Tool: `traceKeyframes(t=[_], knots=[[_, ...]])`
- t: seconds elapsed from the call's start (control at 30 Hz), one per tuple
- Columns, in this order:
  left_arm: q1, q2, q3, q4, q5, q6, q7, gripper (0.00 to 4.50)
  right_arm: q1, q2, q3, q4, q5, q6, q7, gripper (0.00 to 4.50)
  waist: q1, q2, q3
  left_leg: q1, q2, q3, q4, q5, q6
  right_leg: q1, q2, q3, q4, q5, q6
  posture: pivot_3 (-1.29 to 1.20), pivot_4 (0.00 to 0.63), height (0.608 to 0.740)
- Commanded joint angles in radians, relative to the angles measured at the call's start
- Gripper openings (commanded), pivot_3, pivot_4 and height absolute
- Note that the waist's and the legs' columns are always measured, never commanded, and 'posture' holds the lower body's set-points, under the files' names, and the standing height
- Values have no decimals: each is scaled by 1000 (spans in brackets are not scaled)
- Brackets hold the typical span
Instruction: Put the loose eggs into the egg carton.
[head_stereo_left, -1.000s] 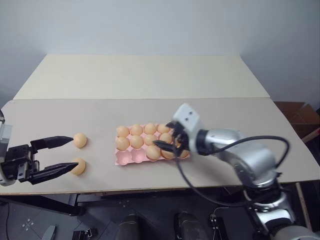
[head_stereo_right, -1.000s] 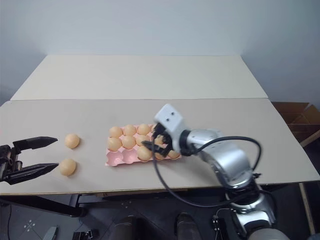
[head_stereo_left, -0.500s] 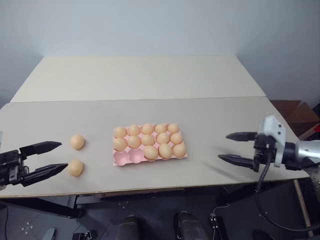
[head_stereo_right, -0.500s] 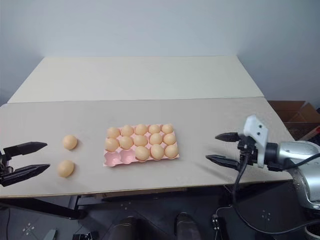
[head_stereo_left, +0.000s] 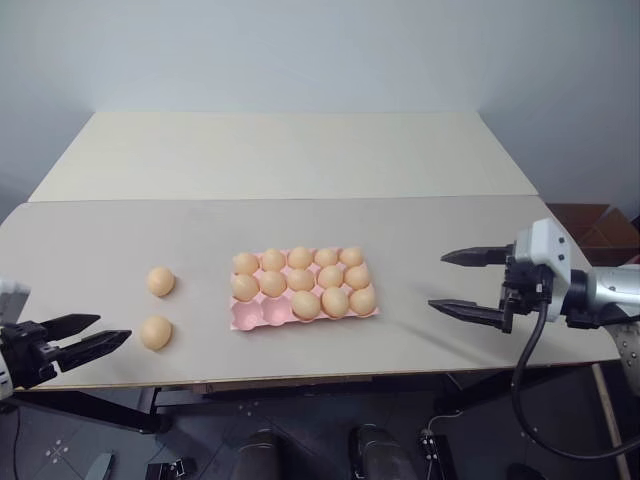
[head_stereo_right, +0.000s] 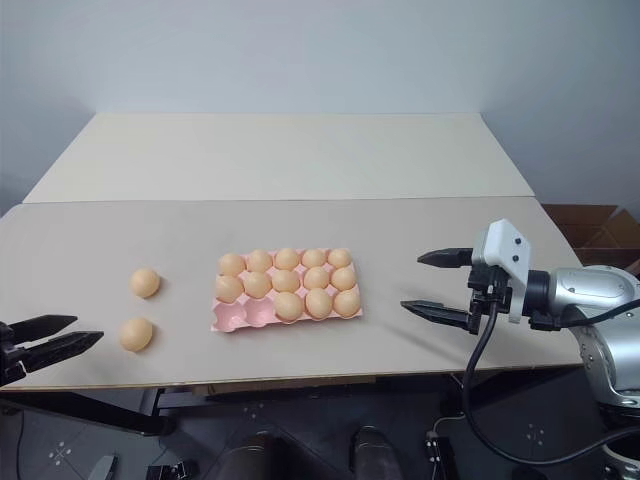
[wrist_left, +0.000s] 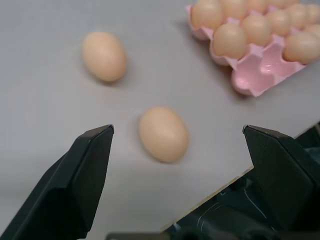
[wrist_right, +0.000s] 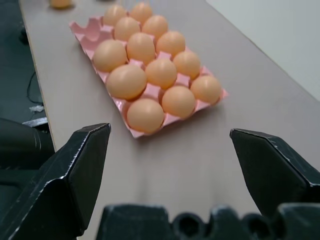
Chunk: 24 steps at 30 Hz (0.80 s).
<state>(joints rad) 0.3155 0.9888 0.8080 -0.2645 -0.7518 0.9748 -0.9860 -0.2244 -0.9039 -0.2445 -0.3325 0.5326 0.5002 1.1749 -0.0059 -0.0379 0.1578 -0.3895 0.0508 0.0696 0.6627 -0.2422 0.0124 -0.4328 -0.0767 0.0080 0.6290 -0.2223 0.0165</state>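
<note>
The pink egg carton (head_stereo_left: 247, 317) lies near the middle of the table, with several eggs in it and two cups bare at its front left corner. Left of it, two loose eggs rest on the table, one farther back (head_stereo_left: 160, 281) and one nearer the front edge (head_stereo_left: 155, 332). My left gripper (head_stereo_left: 114, 328) is open and empty, low at the table's left front, its tips just short of the nearer egg (wrist_left: 163, 133). To the right of the carton (wrist_right: 82, 30), well apart from it, my right gripper (head_stereo_left: 437, 281) hovers open and empty, pointing toward it.
A second, paler table (head_stereo_left: 290, 150) butts against the back of this one. The front edge (head_stereo_left: 330, 378) runs just below the carton and the nearer egg. A brown cardboard box (head_stereo_left: 600, 225) stands beyond the table's right end.
My right gripper has drawn back from over the carton to the right, empty. My left gripper has pulled away to the left and sunk, so the two loose eggs no longer sit at its tips.
</note>
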Motion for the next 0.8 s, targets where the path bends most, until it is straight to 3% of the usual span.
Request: traceKeyframes(t=[0.03,0.2,0.23,0.33,0.53,0.63,0.8], knots=[[-28,-28,-51,-78,-15,56,95,4500,-20,-3,-12,-34,26,-14,-13,4485,2,0,0,0,0,0,0,0,0,0,0,0,0,0,0,0,150,740],[-106,-70,-204,-69,83,71,271,4500,-10,-1,-19,-64,48,-5,-28,4485,6,0,0,0,0,1,0,0,0,0,0,1,0,3,-5,0,150,740],[-137,-82,-241,-54,99,77,305,4317,-4,-3,-21,-69,52,-3,-29,4497,7,0,0,0,0,1,0,0,0,0,1,0,0,4,-4,0,150,740],[-191,-104,-296,-47,96,84,322,3572,13,-14,-31,-77,63,-3,-27,4500,10,-1,0,0,-1,1,0,0,0,1,1,0,0,5,-3,0,150,740],[-202,-81,-290,-38,85,80,295,1748,32,-24,-43,-83,74,-3,-32,4500,8,-1,0,0,-1,1,0,0,0,1,0,1,-1,6,-3,0,150,740],[-180,-50,-265,-53,82,38,237,1531,33,-22,-43,-86,76,-2,-45,4500,8,-1,0,1,-1,1,0,0,0,1,1,0,0,5,-5,0,150,740],[-140,17,-188,-133,34,-56,53,1531,38,-19,-44,-101,87,0,-68,4500,9,-1,0,0,-1,1,0,0,0,0,0,1,-1,4,-6,0,150,740]])
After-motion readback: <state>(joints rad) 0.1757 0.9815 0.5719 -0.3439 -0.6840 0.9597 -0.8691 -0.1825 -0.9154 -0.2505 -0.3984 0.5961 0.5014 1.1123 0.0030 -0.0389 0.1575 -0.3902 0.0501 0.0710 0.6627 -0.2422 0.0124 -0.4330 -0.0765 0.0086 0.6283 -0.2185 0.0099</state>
